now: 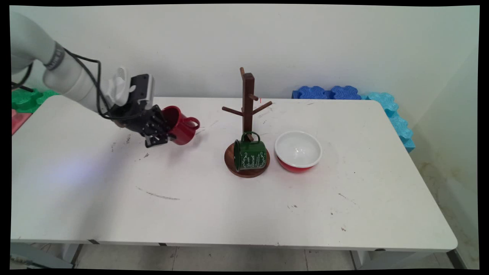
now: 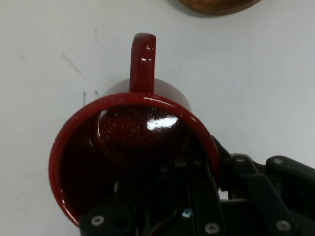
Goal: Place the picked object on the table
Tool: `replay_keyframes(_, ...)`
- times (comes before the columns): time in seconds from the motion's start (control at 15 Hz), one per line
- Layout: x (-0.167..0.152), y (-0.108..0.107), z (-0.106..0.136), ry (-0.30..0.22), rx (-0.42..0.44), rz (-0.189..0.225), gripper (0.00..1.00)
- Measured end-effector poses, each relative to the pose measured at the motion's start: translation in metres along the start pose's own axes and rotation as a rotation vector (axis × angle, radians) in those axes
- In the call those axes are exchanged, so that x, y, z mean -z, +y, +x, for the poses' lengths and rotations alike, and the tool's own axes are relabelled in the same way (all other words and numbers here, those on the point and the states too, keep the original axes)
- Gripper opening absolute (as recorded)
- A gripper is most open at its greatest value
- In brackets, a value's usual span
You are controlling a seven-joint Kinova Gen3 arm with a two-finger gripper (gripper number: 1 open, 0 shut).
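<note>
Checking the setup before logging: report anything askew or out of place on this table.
The green mug hangs by its handle on a low peg of the wooden mug tree. The end effector holds the red mug tilted, gripped by its rim. The bowl sits upright.

My arm (image 1: 65, 72) reaches in from the upper left, angled down; my gripper (image 1: 162, 131) is clamped on a mug's (image 1: 180, 125) rim.
</note>
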Motion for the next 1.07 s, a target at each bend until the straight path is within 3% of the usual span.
replay_keyframes(1.07,-0.066,-0.029,0.008,-0.054,-0.063,-0.024,0.0)
